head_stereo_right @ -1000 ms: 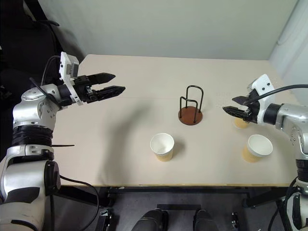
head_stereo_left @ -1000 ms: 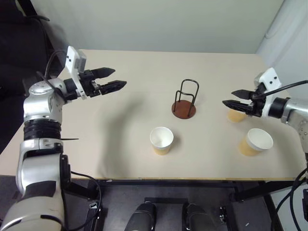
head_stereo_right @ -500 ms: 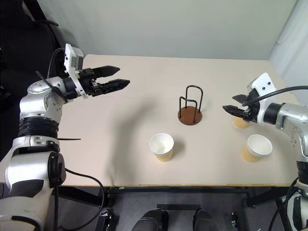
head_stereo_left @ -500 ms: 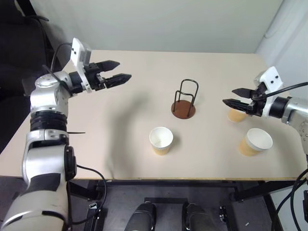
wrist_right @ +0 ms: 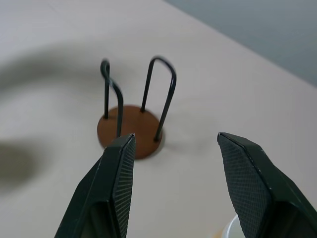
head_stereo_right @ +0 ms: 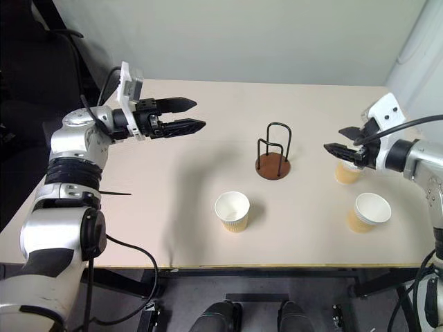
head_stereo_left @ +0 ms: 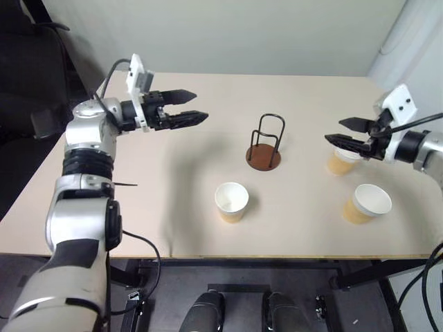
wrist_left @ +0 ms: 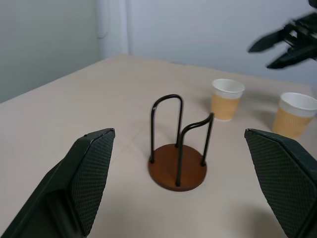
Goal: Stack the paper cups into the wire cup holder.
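- Our right claw (head_stereo_right: 340, 141) hovers with fingers apart, empty, high above one cup (head_stereo_right: 347, 172); a second cup (head_stereo_right: 367, 211) sits nearer us.
- Our left claw (head_stereo_left: 199, 106) is spread wide, empty, level; the wire holder (head_stereo_left: 266, 143) stands ahead, a third cup (head_stereo_left: 231, 201) below.
- We judge the cups light and crushable: pinch the rim gently.
- The left wrist view shows the holder's loops side-on.

- The three paper cups (head_stereo_left: 231, 201) (head_stereo_left: 367, 203) (head_stereo_left: 340, 161) are tan outside with white insides and rims.
- The wire cup holder (head_stereo_left: 265, 144) has a reddish-brown disc base and black wire loops.
- The table (head_stereo_left: 180, 200) is pale beige.
- The fingers (wrist_left: 88, 173) of both grippers are black with a fine cross-hatched texture on the pads.
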